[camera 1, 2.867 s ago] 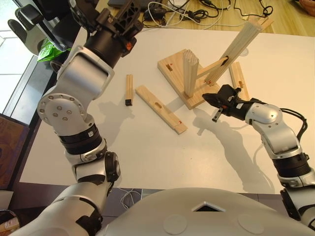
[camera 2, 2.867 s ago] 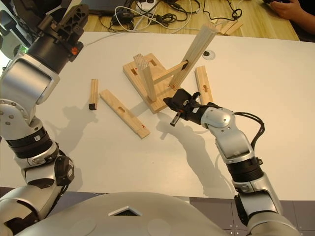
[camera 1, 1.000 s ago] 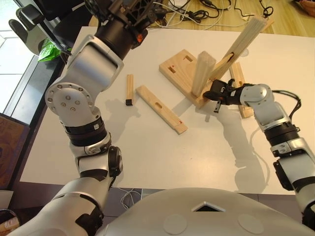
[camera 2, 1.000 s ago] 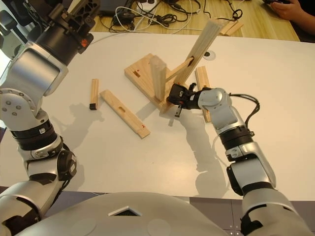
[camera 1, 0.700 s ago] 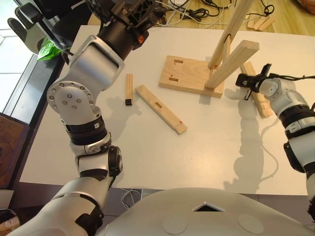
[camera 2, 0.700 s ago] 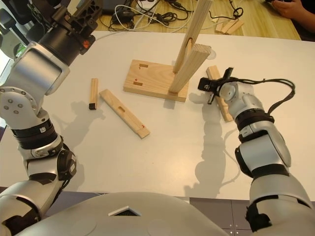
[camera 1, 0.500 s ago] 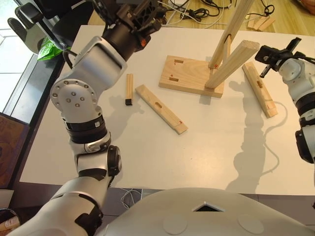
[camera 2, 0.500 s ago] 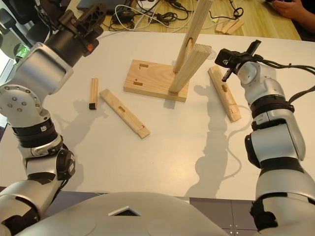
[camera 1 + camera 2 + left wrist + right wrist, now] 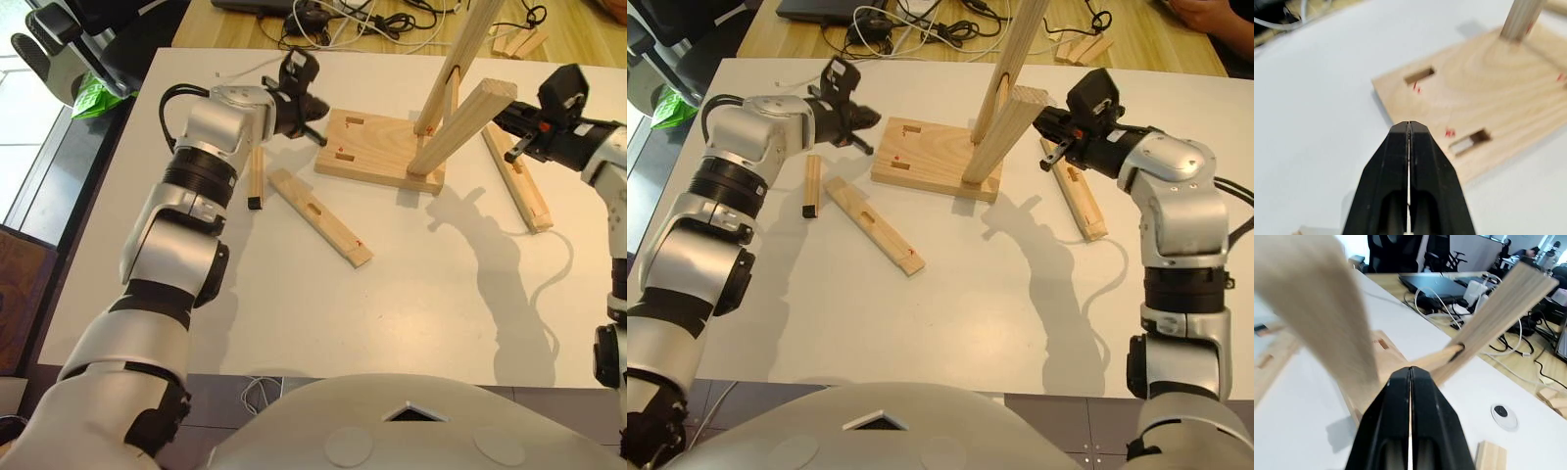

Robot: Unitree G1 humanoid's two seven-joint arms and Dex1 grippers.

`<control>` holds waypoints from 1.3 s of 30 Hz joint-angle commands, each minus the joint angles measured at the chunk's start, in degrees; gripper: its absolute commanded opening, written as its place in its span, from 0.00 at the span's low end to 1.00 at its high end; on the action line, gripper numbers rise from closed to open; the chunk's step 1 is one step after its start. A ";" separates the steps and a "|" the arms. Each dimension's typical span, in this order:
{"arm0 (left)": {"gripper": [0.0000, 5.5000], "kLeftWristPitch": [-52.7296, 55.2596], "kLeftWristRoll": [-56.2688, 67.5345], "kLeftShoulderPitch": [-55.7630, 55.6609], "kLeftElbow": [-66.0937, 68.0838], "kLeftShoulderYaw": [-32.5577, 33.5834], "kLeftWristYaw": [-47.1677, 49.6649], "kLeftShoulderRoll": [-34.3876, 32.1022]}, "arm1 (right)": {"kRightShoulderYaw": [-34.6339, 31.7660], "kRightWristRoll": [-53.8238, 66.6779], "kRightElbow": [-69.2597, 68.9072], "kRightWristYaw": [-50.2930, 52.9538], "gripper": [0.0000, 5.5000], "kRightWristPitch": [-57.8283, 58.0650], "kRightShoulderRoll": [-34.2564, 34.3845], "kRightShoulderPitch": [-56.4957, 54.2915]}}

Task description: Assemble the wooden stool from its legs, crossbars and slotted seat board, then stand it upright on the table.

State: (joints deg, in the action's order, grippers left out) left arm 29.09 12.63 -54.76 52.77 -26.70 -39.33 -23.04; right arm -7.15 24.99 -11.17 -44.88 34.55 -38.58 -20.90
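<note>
The wooden stool stands half built toward the far side of the white table. Its one slotted seat board lies flat on the tabletop.

There are four legs. Two rise from the board's right end: a tall leg leaning slightly, and a shorter-looking leg tilted steeply to the right. Two more lie loose on the table. One slotted leg lies diagonally, near the board's front left. The other lies to the right of the board, well apart from the first.

There are two crossbars. One crossbar joins the two mounted legs partway up. A short loose crossbar with a dark end lies left of the diagonal leg.

The left gripper hovers just beside the board's left edge, its fingers pressed together on nothing. The right gripper is near the upper end of the tilted leg, its fingers likewise pressed together and empty.

Two empty slots show in the board's left half.
</note>
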 commanded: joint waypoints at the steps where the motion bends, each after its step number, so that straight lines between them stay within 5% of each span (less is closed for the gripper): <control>1: 0.01 -0.69 -5.17 2.18 2.22 -1.29 -9.08 -1.05 | -9.56 12.08 -6.20 0.63 0.00 6.38 1.02 0.92; 8: 0.01 9.88 -3.00 10.10 -20.14 1.19 -20.19 -4.53 | -15.84 20.93 -8.02 2.71 0.00 9.38 1.20 3.64; 16: 0.01 24.58 5.46 16.52 -52.30 11.20 -15.60 -5.00 | -20.96 27.82 -6.18 4.77 0.00 9.49 2.28 4.31; 22: 0.01 8.05 -1.52 7.98 -31.83 12.90 -10.31 -2.12 | -22.05 37.03 -6.23 10.38 0.00 10.86 4.90 -0.05; 31: 0.01 -13.20 -14.36 5.06 4.63 6.86 -5.90 7.38 | -15.87 43.72 -10.42 14.96 0.00 12.17 7.07 -3.47; 36: 0.01 -7.68 -11.95 9.01 1.96 9.43 -13.23 5.47 | -15.99 46.55 -12.67 17.00 0.00 12.01 6.15 -3.17; 39: 0.01 5.63 -2.67 9.26 -7.67 18.01 -16.26 4.11 | -17.17 47.96 -13.23 18.27 0.00 11.68 5.27 -2.43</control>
State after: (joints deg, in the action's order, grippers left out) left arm 26.95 5.73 -45.79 49.83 -13.40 -55.04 -17.63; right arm -23.59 71.50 -23.14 -27.70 46.25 -32.13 -23.29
